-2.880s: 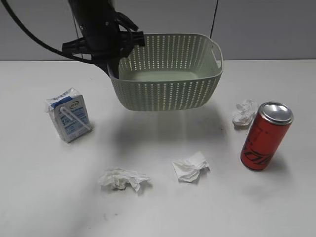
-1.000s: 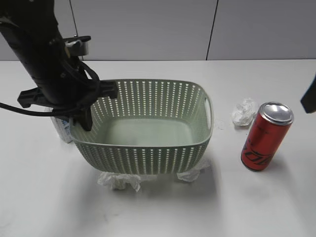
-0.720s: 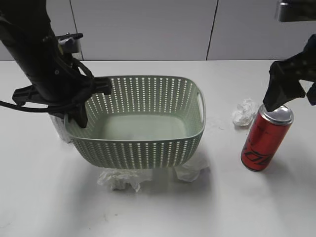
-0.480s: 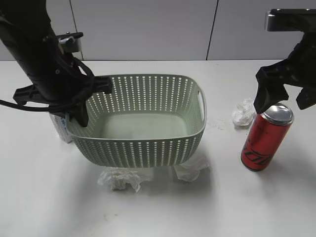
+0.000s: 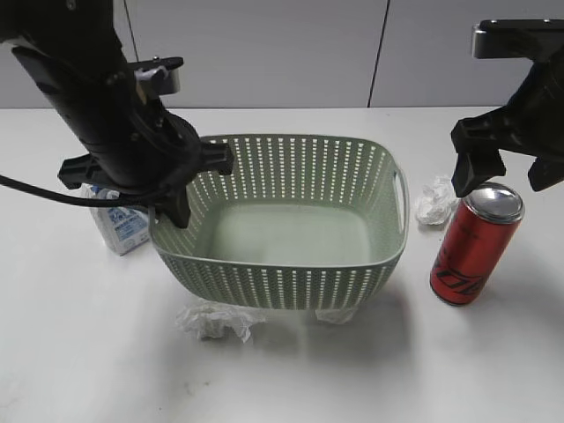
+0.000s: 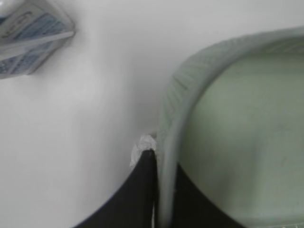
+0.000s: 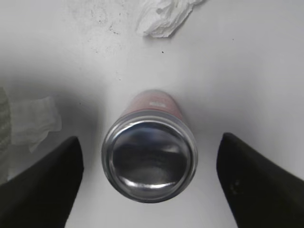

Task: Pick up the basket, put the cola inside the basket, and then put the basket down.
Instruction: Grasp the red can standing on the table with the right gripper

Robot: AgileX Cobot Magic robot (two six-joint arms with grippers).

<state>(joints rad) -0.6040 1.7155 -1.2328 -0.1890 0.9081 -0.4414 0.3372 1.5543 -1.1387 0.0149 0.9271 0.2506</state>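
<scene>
Right wrist view: the right gripper (image 7: 148,183) hangs spread wide above the cola (image 7: 149,156), near the table's right edge. The left gripper (image 6: 159,164) clamps the basket (image 5: 282,225) rim. Next, it likely must descend and close.

A blue-and-white drink carton (image 5: 122,229) stands on the white table (image 5: 79,352) just below the left gripper. A crumpled tissue (image 5: 218,319) lies nearer the camera; another tissue (image 5: 434,199) sits just behind the cola can.

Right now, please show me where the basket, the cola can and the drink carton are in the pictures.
basket (image 5: 291,284), exterior view, on its front slotted wall.
cola can (image 7: 150,159), right wrist view, on its silver top.
drink carton (image 5: 124,230), exterior view, on its blue-and-white front face.
</scene>
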